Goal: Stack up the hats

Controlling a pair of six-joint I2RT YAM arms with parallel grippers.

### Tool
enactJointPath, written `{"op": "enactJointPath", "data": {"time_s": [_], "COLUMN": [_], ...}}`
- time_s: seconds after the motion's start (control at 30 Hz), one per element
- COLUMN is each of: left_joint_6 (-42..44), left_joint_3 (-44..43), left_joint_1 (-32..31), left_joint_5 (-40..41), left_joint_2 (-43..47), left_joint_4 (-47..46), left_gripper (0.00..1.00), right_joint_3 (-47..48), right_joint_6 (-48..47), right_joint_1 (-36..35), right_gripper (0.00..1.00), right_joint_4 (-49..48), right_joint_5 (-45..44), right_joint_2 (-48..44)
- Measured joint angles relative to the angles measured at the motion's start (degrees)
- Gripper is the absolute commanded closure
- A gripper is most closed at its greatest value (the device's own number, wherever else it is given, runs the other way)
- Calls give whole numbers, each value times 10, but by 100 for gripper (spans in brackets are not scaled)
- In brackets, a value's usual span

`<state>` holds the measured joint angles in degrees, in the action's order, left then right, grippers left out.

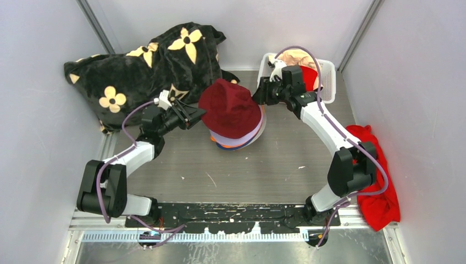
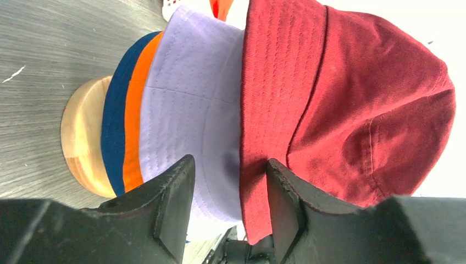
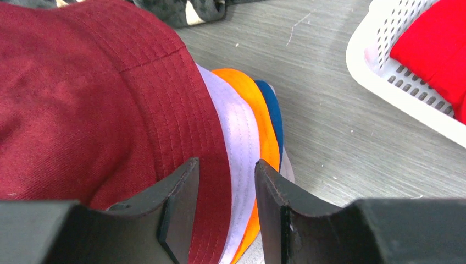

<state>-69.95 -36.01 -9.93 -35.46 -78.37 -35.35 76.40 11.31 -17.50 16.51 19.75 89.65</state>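
A robotics lab cell is suggested: a grey table [image 1: 264,165] is enclosed on 3 sides by plain white panels [image 1: 38,110], and a left arm [image 1: 118,165] and a right arm [image 1: 329,132] are bolted at its near edge.

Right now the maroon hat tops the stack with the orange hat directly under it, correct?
Not quite. The maroon hat is on top, but the lilac hat lies directly under it; the orange hat comes below the lilac one. The right wrist view shows the order.
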Motion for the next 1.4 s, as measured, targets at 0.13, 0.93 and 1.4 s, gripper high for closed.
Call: {"op": "enactJointPath", "data": {"time_s": [0.13,0.93,1.4], "left_joint_6": [-1,-139,-122], "left_joint_3": [12,65,125], "left_joint_1": [2,3,-15], "left_joint_5": [-3,-26,-34], "left_joint_2": [1,-158,-200], "left_joint_4": [-15,-424,-455], "left_gripper": [48,100,100], "right_joint_3": [-19,-69,-86], "right_joint_6": [0,0,0], "right_joint_1": [-4,-12,-20], "right_gripper": [53,53,53], "right_joint_4": [-9,-39,-59], "right_joint_5": [-5,-24,-29], "right_joint_2": [0,-12,-12]}}
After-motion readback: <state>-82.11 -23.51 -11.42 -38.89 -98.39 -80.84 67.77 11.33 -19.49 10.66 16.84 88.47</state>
